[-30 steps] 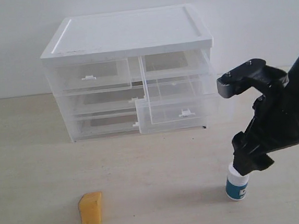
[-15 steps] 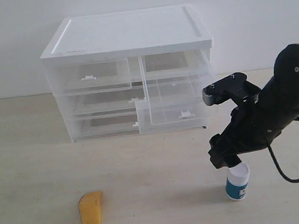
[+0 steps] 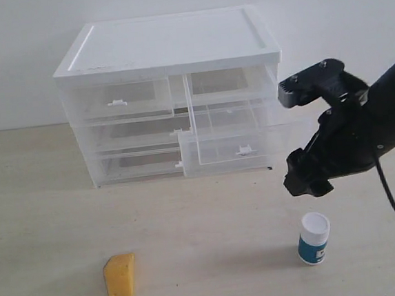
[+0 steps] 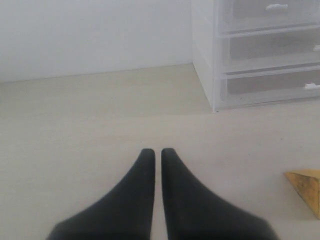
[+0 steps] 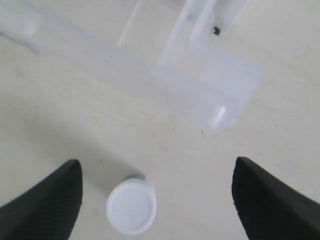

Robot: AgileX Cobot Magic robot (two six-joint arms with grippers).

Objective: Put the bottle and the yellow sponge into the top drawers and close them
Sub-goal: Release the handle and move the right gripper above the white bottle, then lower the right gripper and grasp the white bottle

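Observation:
The bottle [image 3: 313,238] stands upright on the table at the front right, its white cap [image 5: 131,206] facing the right wrist camera. My right gripper [image 3: 306,182] hangs open above it, a little back and to the left, holding nothing; in the right wrist view its gripper [image 5: 157,165] shows wide-apart fingertips. The yellow sponge [image 3: 120,276] lies at the front left, and one corner of this sponge [image 4: 306,190] shows beside my shut, empty left gripper [image 4: 156,151]. The top right drawer [image 3: 242,140] is pulled out; the top left drawer [image 3: 117,99] is shut.
The white-topped cabinet [image 3: 167,43] stands at the back centre against the wall, with two wider drawers [image 3: 134,136] below. The open drawer's front juts out close to my right arm [image 3: 382,118]. Bare table [image 3: 212,237] lies between the sponge and the bottle.
My right gripper was above the bottle's cap, slid to its left, and has now risen clear. The bottle has stayed in place. The sponge and drawers are unchanged.

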